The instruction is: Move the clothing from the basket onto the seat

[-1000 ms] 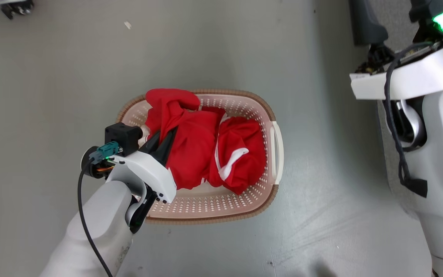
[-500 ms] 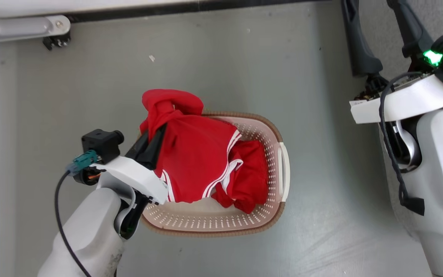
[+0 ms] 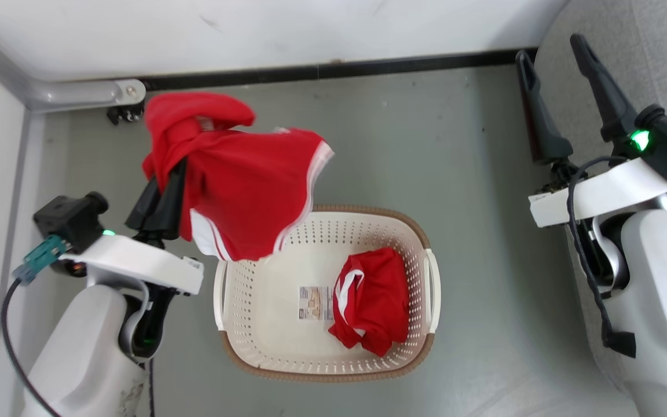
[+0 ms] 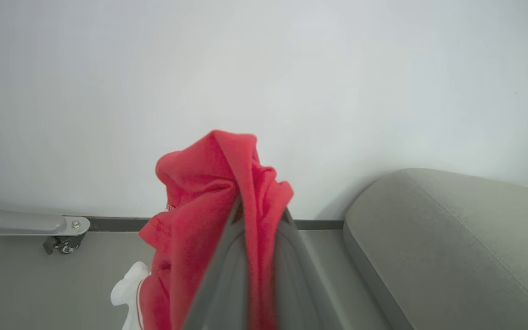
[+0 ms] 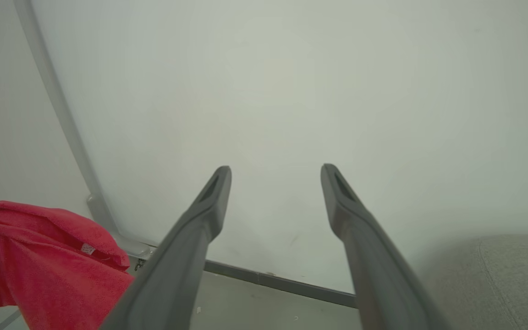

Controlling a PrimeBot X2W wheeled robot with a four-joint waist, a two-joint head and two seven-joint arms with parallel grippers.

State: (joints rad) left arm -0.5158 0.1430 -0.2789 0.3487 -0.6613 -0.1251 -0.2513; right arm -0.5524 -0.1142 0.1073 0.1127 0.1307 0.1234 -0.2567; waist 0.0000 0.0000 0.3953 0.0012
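My left gripper (image 3: 167,165) is shut on a red garment with white trim (image 3: 246,185), one piece of the clothing. It hangs in the air above the far left corner of the basket (image 3: 252,301). In the left wrist view the fabric (image 4: 200,197) bunches over the gripper (image 4: 255,215). Another red piece of clothing (image 3: 371,301) lies in the basket's right half, beside a paper label (image 3: 315,303). Open and holding nothing, my right gripper (image 3: 549,49) is raised at the far right, by the grey seat (image 3: 634,40). Its fingers (image 5: 209,201) stand wide apart.
A white wall with a dark baseboard (image 3: 339,69) runs behind the basket. A grey metal bar with a caster (image 3: 119,101) sits at the far left corner. The seat's rounded edge (image 4: 452,247) lies to the right of the held garment. Grey floor surrounds the basket.
My left gripper has risen and lifted the red garment clear of the basket, uncovering the label. The other red piece stays inside. The head camera has tilted up toward the wall.
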